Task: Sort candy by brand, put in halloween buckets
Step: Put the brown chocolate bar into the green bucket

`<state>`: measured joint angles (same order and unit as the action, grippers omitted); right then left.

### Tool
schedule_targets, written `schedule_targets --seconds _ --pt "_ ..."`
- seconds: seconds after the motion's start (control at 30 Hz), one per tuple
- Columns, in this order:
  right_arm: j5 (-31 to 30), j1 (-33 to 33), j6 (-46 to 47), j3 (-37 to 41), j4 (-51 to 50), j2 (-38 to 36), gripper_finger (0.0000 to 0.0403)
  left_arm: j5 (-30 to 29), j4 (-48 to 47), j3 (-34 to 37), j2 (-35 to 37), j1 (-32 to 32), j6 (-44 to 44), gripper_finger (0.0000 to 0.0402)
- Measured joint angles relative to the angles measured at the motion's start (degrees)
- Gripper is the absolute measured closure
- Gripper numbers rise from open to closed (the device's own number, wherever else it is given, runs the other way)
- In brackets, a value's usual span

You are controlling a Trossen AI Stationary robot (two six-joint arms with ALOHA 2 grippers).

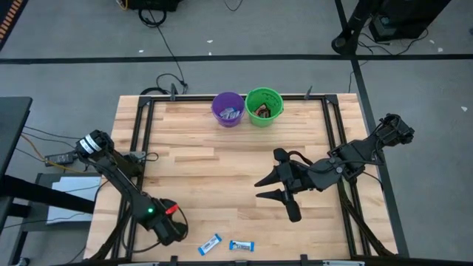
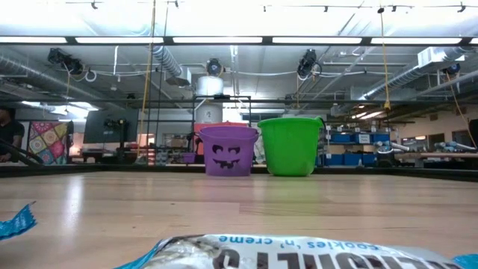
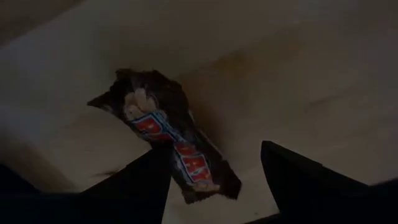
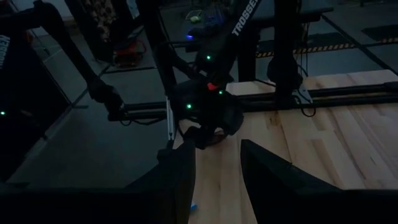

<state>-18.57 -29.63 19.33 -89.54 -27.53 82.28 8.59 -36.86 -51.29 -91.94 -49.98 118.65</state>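
Sorting scene viewed from above, from table height and from both wrists. The left gripper (image 1: 171,230) is lowered at the near left of the wooden table (image 1: 222,159), its fingers (image 3: 298,177) spread wide on either side of a dark brown-wrapped candy bar (image 3: 171,140) lying flat on the wood; the bar sits between the fingers but is not yet clamped, a stance that suits closing on it next. Two blue-and-white candy bars (image 1: 210,244) (image 1: 242,245) lie just beside this gripper, near the table's front edge, presumably left for later picks. The right gripper (image 1: 271,188) waits over the table's middle right, fingers partly apart and holding nothing, well clear of the left arm's work. The purple bucket (image 1: 228,108) and green bucket (image 1: 264,106) stand touching side by side at the far edge, each already containing wrapped candy, so the sort appears mostly done.
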Motion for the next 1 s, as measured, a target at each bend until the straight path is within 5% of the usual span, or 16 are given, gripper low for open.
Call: schedule_targets --seconds 0.57,1.0 --pt "0.0 0.1 -0.3 0.0 0.1 0.0 0.0264 2.5 7.0 5.0 0.0 0.0 -1.2 0.0164" --pt "-1.3 0.4 -2.5 0.0 0.5 0.0 0.0264 2.5 10.9 5.1 0.0 0.0 -4.4 0.0307"
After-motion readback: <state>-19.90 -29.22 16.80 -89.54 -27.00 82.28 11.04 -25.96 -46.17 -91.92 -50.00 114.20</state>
